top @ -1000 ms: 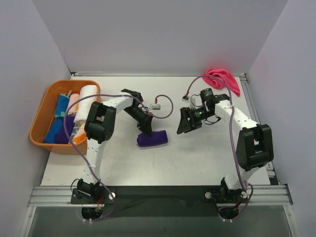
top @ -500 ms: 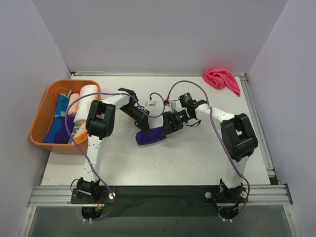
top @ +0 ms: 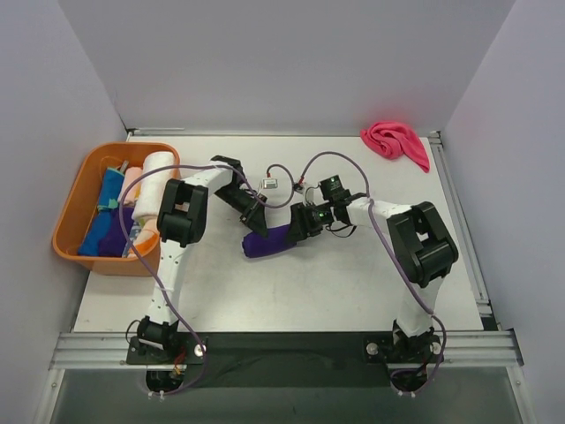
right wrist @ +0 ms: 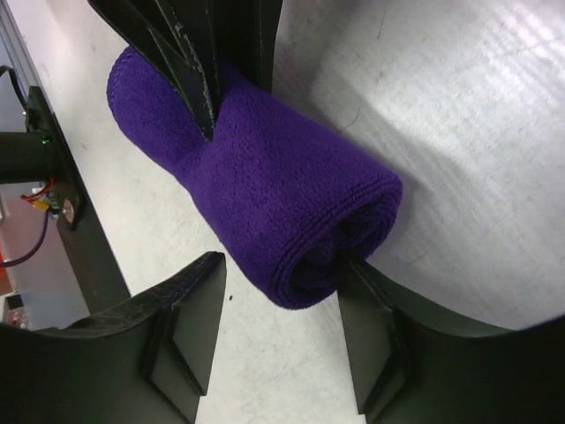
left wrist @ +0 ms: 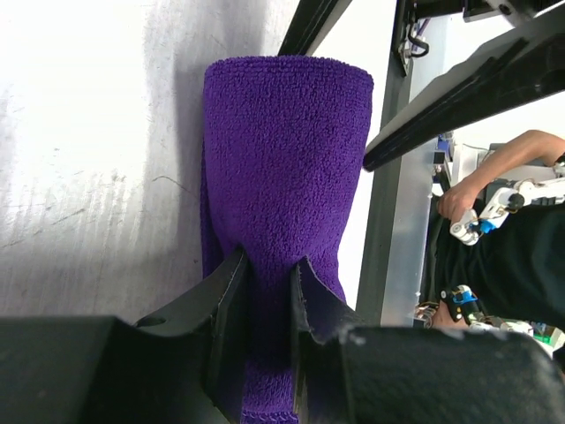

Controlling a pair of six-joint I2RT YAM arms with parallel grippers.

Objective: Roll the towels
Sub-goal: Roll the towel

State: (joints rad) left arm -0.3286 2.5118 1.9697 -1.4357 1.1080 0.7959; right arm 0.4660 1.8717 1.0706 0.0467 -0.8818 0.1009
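towel in dark purple, rolled into a cylinder, lies mid-desk between our two arms. our left jaws are nearly closed, pinching a fold of cloth at its left end. our right jaws stand open astride the other end, one finger against the roll, the other just clear. a pink towel lies crumpled at the far right corner.

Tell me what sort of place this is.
Probably a robot lab test cell: a white table boxed in by plain panels, two arms bolted to a metal rail, and a basket of towels.
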